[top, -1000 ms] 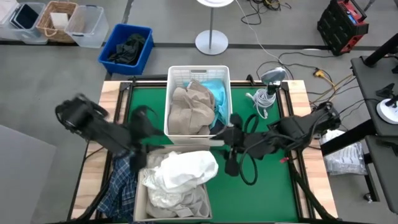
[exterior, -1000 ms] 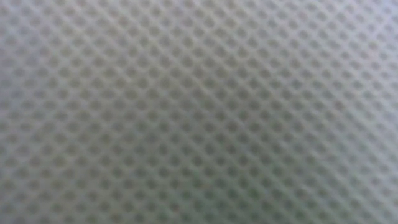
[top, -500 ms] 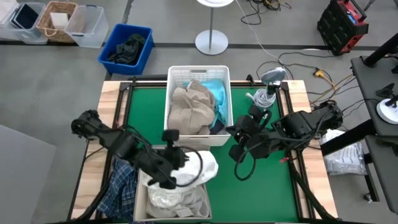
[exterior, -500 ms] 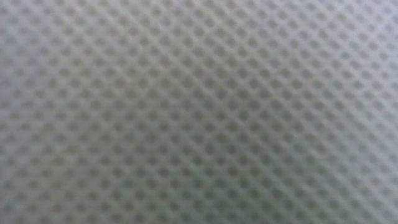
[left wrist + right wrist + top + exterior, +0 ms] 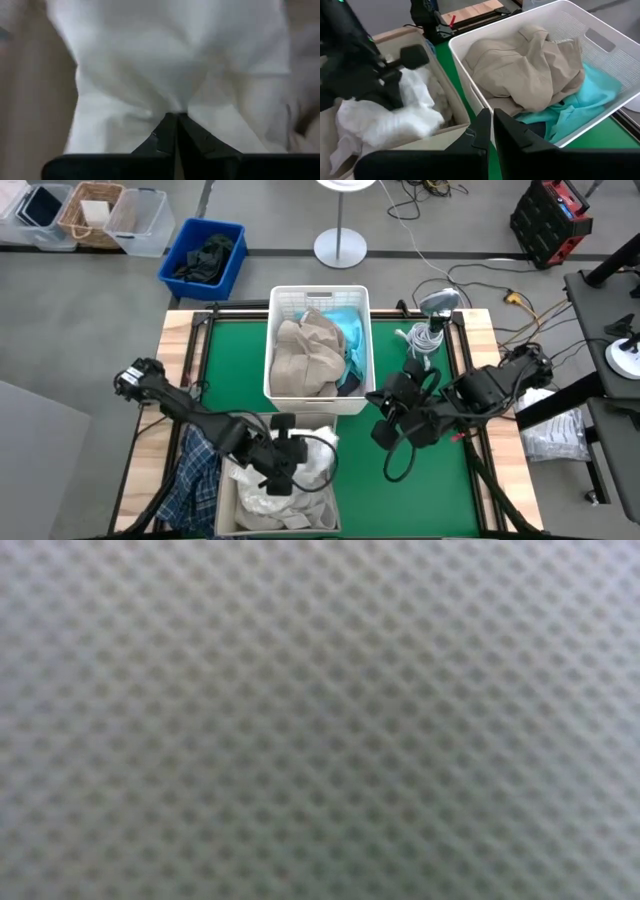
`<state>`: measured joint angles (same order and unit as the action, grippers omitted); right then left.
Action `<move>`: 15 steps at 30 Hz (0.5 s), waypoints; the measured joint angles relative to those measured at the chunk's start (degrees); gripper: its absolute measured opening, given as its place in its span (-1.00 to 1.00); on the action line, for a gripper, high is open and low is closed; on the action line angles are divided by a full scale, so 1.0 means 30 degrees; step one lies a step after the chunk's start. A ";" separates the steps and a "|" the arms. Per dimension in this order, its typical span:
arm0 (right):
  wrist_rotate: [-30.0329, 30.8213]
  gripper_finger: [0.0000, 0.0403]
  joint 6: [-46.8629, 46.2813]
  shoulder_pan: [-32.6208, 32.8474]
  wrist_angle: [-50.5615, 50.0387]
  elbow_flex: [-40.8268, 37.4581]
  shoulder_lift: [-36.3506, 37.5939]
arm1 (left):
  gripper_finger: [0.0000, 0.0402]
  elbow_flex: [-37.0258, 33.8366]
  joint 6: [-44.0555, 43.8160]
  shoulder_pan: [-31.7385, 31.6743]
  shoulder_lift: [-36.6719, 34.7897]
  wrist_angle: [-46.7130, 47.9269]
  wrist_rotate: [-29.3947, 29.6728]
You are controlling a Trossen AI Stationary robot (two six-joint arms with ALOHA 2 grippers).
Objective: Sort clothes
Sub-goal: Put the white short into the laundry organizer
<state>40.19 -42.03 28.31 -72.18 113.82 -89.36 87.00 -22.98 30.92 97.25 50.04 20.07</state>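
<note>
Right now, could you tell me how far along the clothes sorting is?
Done: beige and teal garments lie in the white basket, white garments in the beige bin. In hand: the left gripper is shut on a white garment. Left: the plaid shirt beside the bin. The right gripper is shut, empty.

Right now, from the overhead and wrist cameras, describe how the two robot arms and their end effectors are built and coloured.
Both arms are dark, nearly black, made of slim tube-like links joined by bulkier rounded joints. A thin black cable loops loose beside the right arm. The left end effector and the right end effector each have two flat, matte black fingers tapering to narrow tips, mounted on a wide black crossbar. White markings show on the left arm.
</note>
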 joint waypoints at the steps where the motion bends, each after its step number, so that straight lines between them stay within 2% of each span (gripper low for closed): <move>1: 0.0035 -0.94 -0.0004 0.0073 0.0000 0.0000 0.0000 | -1.00 -0.0380 -0.0377 0.0092 0.0000 0.0057 -0.0465; 4: 0.0125 -0.94 0.0003 0.0121 0.0005 -0.0053 0.0000 | -1.00 -0.1445 -0.1008 0.0388 -0.0007 0.0047 -0.1409; 11: 0.0200 -0.94 0.0003 0.0103 0.0004 -0.0124 0.0000 | -1.00 -0.3776 -0.1744 0.0541 0.0035 -0.1097 -0.2118; 15: 0.0325 -0.94 0.0003 0.0103 0.0085 -0.0124 0.0000 | -1.00 -0.4246 -0.2551 0.0538 0.0146 -0.1529 -0.2627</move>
<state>41.16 -42.02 28.62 -71.93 113.45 -89.36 74.26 -30.63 32.53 97.69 45.45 12.19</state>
